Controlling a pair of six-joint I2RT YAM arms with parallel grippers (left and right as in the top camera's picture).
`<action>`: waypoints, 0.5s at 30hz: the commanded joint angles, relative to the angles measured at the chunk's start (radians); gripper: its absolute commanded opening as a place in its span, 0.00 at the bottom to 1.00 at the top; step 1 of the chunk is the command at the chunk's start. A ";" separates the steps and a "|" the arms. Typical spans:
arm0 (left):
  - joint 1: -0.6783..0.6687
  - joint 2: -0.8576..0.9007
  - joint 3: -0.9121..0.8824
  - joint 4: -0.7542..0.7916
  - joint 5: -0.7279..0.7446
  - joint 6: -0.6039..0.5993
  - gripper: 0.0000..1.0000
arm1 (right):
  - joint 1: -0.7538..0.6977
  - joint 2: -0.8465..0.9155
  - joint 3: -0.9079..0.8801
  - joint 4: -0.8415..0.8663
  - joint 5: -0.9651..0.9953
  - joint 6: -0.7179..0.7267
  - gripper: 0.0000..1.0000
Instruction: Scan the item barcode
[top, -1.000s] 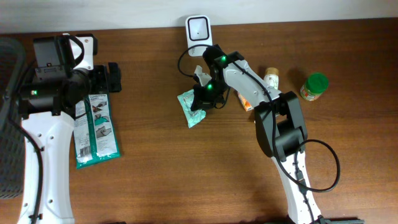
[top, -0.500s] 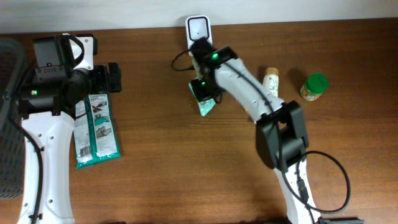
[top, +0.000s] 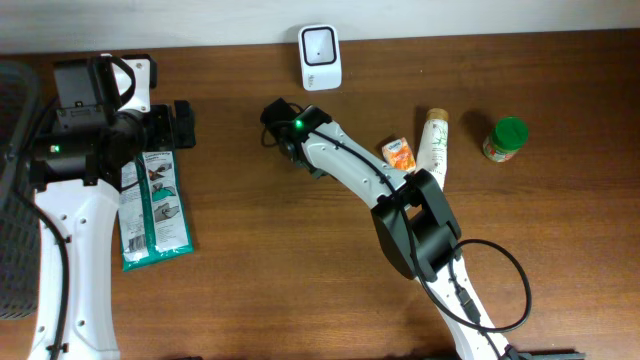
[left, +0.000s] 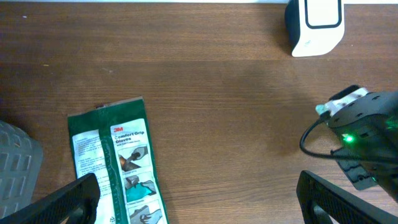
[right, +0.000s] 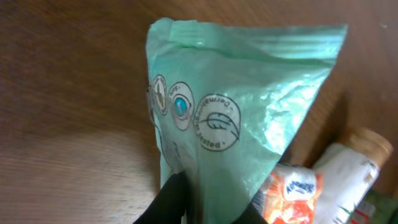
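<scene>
In the right wrist view a mint-green pouch (right: 242, 118) with round printed symbols fills the frame, and my right gripper (right: 211, 198) is shut on its lower edge, a black finger on either side. Overhead, the right wrist (top: 297, 128) sits left of and below the white scanner (top: 320, 44), and the arm hides the pouch. The scanner (left: 314, 25) also shows at the top of the left wrist view. My left gripper (left: 199, 205) stands wide open over bare wood at the far left (top: 183, 124), holding nothing.
A green glove pack (top: 153, 205) lies flat beside the left arm, partly under its left finger (left: 68, 199). An orange packet (top: 399, 153), a white tube (top: 436, 140) and a green-lidded jar (top: 505, 139) sit at the right. A dark mesh basket (top: 15, 200) borders the left edge.
The right gripper has carried the green pouch slightly rightward, toward the scanner. The pouch is now hidden under the arm overhead. The left arm has not moved.
</scene>
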 joint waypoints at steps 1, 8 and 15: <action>0.000 0.002 0.013 0.002 0.011 0.009 0.99 | 0.019 0.009 0.005 -0.004 -0.231 -0.095 0.26; 0.000 0.002 0.013 0.002 0.011 0.009 0.99 | 0.031 -0.014 0.093 -0.066 -0.370 -0.089 0.38; 0.000 0.002 0.013 0.002 0.011 0.009 0.99 | 0.033 -0.013 0.149 -0.080 -0.477 -0.087 0.36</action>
